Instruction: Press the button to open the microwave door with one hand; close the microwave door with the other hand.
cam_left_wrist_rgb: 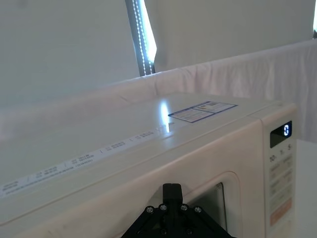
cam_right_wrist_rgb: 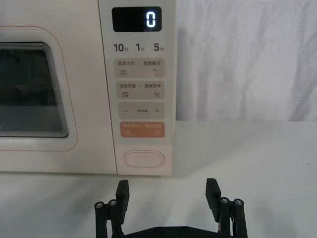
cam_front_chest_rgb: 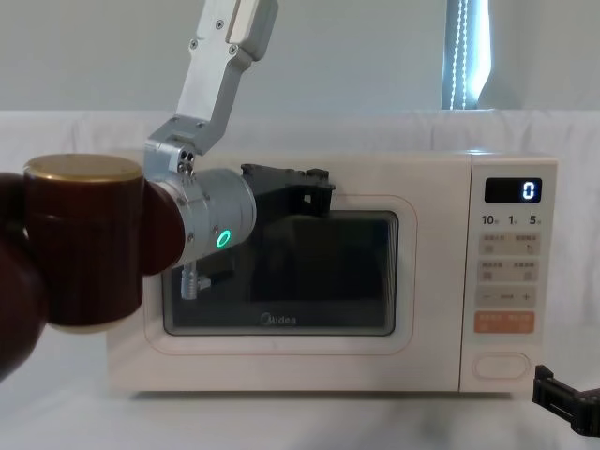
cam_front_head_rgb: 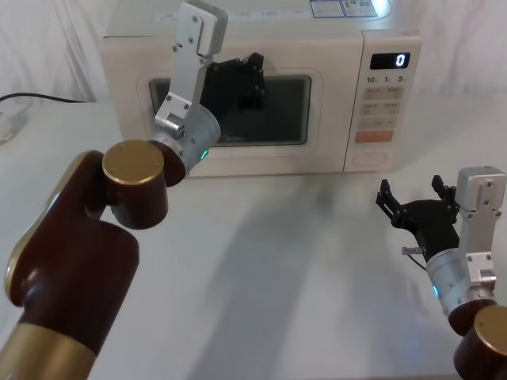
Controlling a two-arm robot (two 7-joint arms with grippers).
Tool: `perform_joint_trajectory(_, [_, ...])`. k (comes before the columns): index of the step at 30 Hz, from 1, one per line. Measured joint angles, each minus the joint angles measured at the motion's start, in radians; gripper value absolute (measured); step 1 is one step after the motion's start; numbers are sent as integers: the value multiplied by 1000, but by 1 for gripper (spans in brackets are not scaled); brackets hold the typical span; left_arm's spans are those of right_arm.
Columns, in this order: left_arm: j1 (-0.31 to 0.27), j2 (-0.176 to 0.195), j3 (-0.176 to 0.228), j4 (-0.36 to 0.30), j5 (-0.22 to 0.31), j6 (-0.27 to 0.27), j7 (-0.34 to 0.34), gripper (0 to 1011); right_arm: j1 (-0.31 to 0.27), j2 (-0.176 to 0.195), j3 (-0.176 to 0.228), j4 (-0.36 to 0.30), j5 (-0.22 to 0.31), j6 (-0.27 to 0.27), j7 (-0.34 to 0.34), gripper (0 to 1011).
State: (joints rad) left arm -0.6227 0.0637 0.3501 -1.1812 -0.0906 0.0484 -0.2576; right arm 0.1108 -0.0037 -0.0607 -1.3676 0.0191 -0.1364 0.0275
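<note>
The door (cam_front_head_rgb: 230,111) sits shut, my left hand (cam_front_head_rgb: 252,81) against its upper window, grip unreadable. My right hand (cam_right_wrist_rgb: 167,191) hovers wide open before the button (cam_right_wrist_rgb: 143,159).

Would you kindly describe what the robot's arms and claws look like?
Both arms have glossy maroon segments with gold caps, then silver links and a silver cylindrical wrist with a glowing ring. The left claw and right claw are black, two-fingered, with visible screws.

Left hand (cam_front_head_rgb: 252,77) raised forward; right hand (cam_front_head_rgb: 417,199) low, fingers spread apart.
</note>
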Motion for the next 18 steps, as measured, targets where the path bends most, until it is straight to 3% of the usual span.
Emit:
perform_joint_trajectory(10, [79, 26, -18, -101, -31, 11, -10, 0, 0, 0, 0, 0, 0, 0, 0, 1002])
perform_joint_trajectory(18, [183, 69, -45, -219, -71, 37, -9, 0, 0, 0, 0, 0, 0, 0, 0, 1002])
